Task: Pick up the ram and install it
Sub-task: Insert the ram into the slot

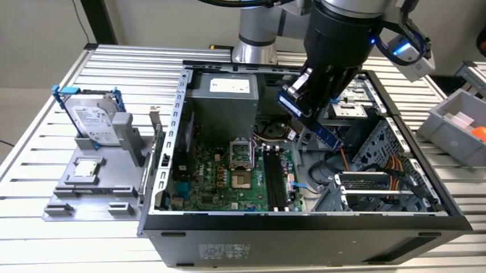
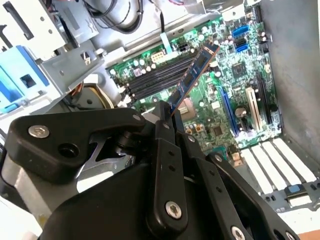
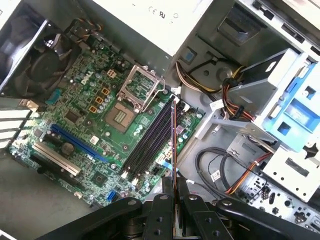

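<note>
Black jaws are clamped on the ram (image 3: 173, 150) near its middle, so the stick is in my grip, held near its middle. From there its long axis runs crosswise to the jaws, out both sides. In the first wrist view it is edge-on to me, a thin dark line with a coppery edge. In the second wrist view the ram (image 2: 192, 75) shows its flat side, blue-green with dark chips, slanting toward the motherboard (image 2: 220, 95). Past its far tip lie the black memory slots (image 3: 150, 145). I judge the tip hangs over one end of them, with the stick angled across their line, not along it, and not seated. In the exterior view the ram (image 1: 322, 133) hangs tilted over the open case (image 1: 304, 239), toward the exterior view's right of the slots (image 1: 275, 176)
</note>
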You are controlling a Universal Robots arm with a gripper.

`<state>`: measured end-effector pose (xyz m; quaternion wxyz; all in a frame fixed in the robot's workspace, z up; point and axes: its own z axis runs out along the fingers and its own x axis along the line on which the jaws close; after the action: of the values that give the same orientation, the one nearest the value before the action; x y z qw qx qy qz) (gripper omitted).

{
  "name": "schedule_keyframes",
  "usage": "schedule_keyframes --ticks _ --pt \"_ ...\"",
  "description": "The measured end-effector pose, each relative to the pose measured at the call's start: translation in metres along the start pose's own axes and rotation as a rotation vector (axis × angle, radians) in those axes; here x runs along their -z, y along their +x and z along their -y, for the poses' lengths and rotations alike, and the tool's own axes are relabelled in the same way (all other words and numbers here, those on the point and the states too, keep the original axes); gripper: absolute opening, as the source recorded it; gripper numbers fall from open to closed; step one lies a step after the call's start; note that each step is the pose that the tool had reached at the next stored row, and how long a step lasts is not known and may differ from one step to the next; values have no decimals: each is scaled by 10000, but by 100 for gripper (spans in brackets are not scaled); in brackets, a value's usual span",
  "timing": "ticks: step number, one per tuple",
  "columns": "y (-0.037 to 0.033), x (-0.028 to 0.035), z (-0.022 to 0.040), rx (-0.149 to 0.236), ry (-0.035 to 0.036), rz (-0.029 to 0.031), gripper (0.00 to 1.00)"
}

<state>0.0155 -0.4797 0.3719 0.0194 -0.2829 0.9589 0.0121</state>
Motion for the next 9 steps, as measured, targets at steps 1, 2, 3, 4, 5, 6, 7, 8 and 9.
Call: schedule_keyframes --ticks 1,2,3,4,5,6,7,8,9 --pt "0 -2 0 -45 1 2 0" --pt "0 -2 0 -91 4 1 0" --pt "0 -3 0 -138 6 3 0" --pt "0 -3 0 -183 8 2 0" --pt "0 -4 0 -228 10 3 0" --pt "0 -5 0 -274 12 4 0" --pt "0 -5 0 -328 15 4 0" --pt "0 -6 0 -389 18 5 0" --pt "0 -7 0 -448 20 6 0"
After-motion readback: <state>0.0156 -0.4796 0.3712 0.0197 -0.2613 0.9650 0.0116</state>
